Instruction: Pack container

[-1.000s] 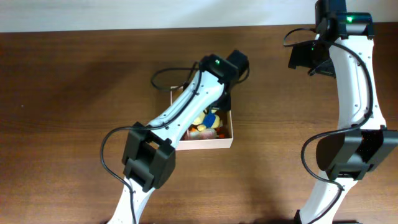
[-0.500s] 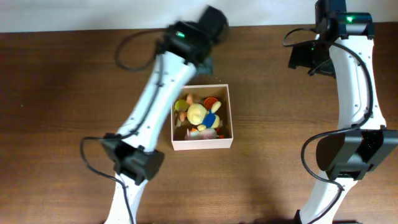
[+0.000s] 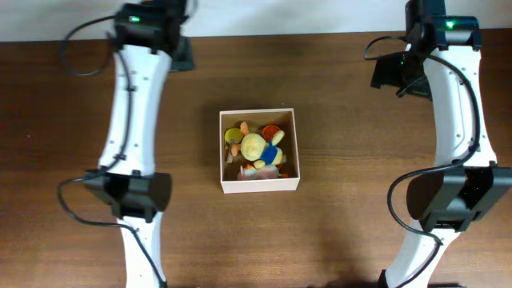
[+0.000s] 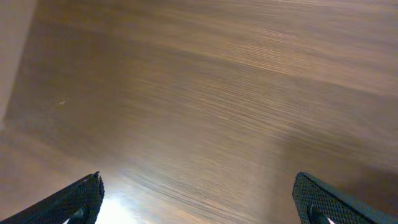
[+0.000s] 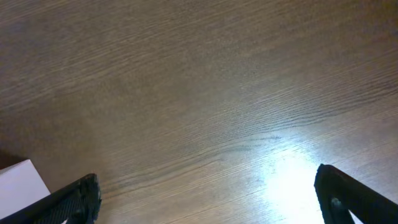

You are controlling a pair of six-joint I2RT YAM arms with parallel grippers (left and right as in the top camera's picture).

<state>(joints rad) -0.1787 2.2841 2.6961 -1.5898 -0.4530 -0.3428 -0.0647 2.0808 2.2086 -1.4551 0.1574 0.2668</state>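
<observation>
The container, a square white box with a tan inside, sits mid-table in the overhead view. It holds several small toys, among them a yellow plush with blue and orange pieces around it. My left gripper is at the back left, well apart from the box. In its wrist view the left gripper is open over bare wood, fingertips wide apart. My right gripper hangs at the back right. Seen from its wrist, the right gripper is open too, with nothing between its fingers.
The brown wooden table runs to a pale wall strip along the back edge. A white corner shows at the lower left of the right wrist view. Both white arms rise from the front edge.
My left arm has swung from above the container to the back left of the table, uncovering the box and its toys. The right arm has stayed still.
</observation>
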